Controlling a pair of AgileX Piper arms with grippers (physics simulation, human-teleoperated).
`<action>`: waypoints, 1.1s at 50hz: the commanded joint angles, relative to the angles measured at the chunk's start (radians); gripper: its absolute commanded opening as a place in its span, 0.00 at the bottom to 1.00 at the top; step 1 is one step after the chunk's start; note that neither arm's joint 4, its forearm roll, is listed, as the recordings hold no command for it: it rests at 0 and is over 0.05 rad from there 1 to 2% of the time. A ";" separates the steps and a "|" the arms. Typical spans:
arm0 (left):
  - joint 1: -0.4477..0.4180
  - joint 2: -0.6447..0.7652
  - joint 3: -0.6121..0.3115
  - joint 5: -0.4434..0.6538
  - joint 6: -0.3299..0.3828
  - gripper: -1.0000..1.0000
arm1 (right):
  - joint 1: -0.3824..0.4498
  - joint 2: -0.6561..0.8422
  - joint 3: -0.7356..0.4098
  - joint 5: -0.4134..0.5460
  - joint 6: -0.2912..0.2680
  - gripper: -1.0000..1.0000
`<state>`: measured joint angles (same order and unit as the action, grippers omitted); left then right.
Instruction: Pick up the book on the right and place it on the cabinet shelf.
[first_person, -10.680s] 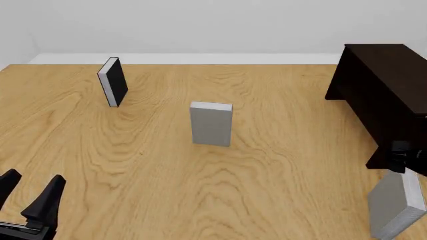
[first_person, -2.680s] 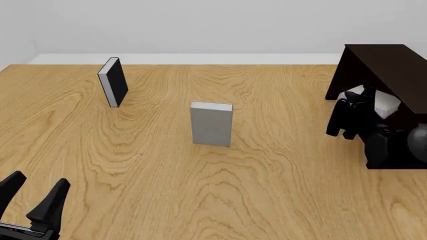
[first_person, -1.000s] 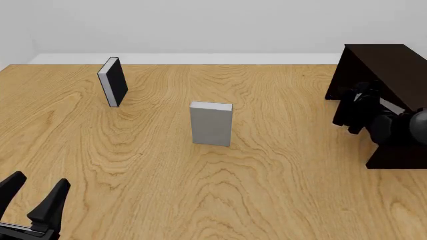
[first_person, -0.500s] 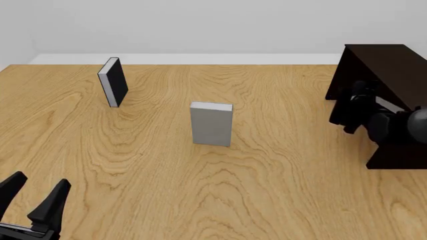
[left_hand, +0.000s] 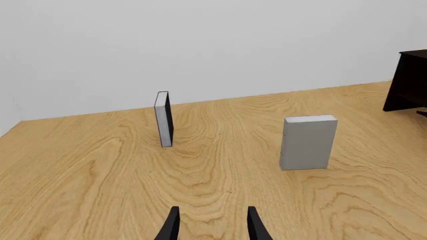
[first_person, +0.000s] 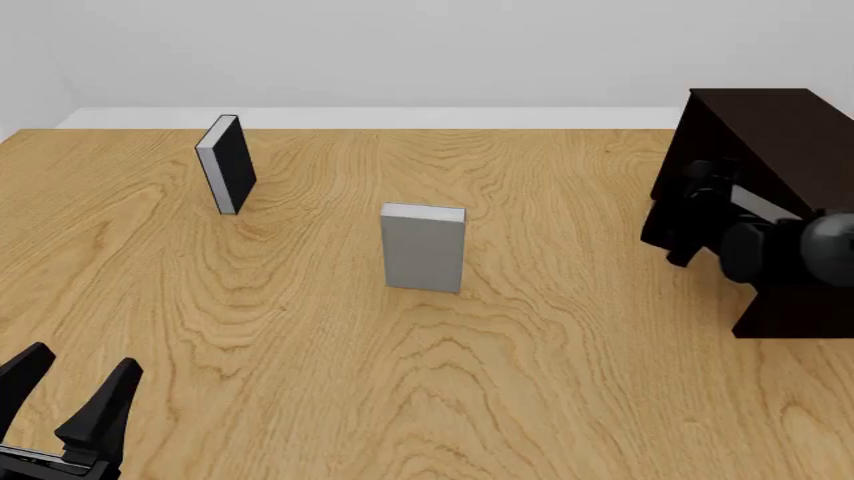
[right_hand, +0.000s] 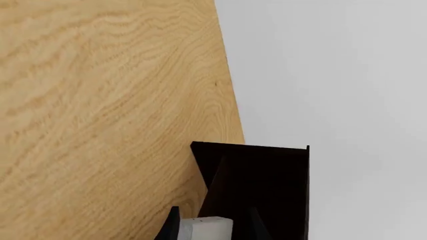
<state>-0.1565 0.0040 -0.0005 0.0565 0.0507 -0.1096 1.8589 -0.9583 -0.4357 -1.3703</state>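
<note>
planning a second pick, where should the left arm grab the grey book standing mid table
Grip the grey book across its thin sides near the top, coming from above with the open left gripper: it stands upright, broad cover facing the arms, top edge free.

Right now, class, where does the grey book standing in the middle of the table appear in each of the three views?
Front view: grey book upright near the picture's centre.
Left wrist view: grey book right of centre, beyond the left hand.
Right wrist view: not in it.
Shared landmark: the dark cabinet at the front view's right edge, also in the left wrist and right wrist views.
</note>
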 joint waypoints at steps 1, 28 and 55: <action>-0.001 0.000 0.000 0.000 -0.002 1.00 | 0.018 -0.001 -0.003 0.014 0.014 1.00; -0.001 0.001 0.000 0.000 -0.002 1.00 | 0.007 0.003 -0.062 0.025 0.025 1.00; -0.003 0.000 0.000 0.001 -0.006 1.00 | -0.053 0.004 -0.033 0.013 -0.004 1.00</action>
<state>-0.1577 0.0041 -0.0004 0.0570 0.0454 -0.1250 1.8714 -1.0146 -0.4118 -1.3673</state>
